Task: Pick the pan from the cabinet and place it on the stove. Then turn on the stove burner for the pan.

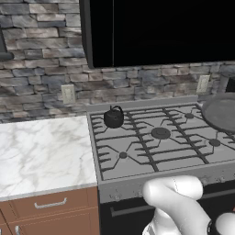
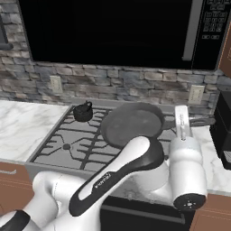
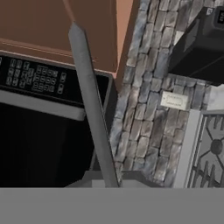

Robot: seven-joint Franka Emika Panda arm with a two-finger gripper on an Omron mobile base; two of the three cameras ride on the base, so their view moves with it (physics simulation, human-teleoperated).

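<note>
Above the stove, the hand clenches the round, shallow, dark-grey pan by its straight handle.

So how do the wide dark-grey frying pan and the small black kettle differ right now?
The wide dark-grey frying pan is broad, shallow and open; the small black kettle is compact, rounded, with an arched top handle. The pan is held up over the grey gas stove on its right side by its straight handle; the kettle rests on the back-left grate.
</note>
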